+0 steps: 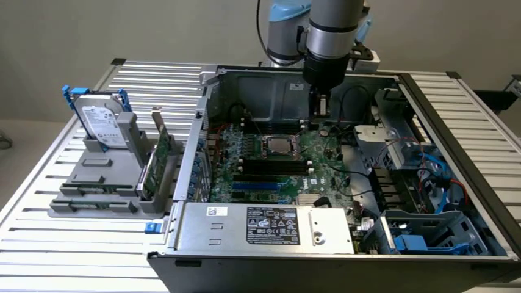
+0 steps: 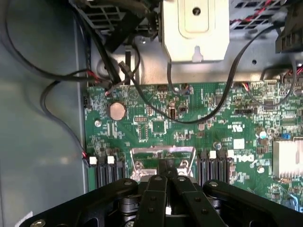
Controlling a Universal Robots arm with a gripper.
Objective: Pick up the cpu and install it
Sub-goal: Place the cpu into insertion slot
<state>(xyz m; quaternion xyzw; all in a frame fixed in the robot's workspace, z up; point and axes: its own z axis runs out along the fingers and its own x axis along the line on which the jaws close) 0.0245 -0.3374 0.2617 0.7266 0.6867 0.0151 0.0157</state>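
The cpu [image 1: 277, 145], a small silver-grey square, lies inside the metal-framed socket in the middle of the green motherboard [image 1: 326, 174] of the open computer case. My gripper [image 1: 323, 116] hangs from the arm above the board's far side, behind the socket and a little toward the exterior view's right, apart from the cpu. Its fingers are shut with nothing visible between them. In the wrist view the shut gripper [image 2: 166, 166] points at the socket's metal frame [image 2: 163, 153] and hides the socket's middle.
A silver hard drive [image 1: 102, 125] with blue handles stands in a grey holder on the slatted table [image 1: 49, 201], at the exterior view's left. Inside the case are the power supply box [image 1: 265, 226], a drive cage [image 1: 391, 143], loose black cables [image 2: 57, 78] and a heatsink [image 2: 288, 158].
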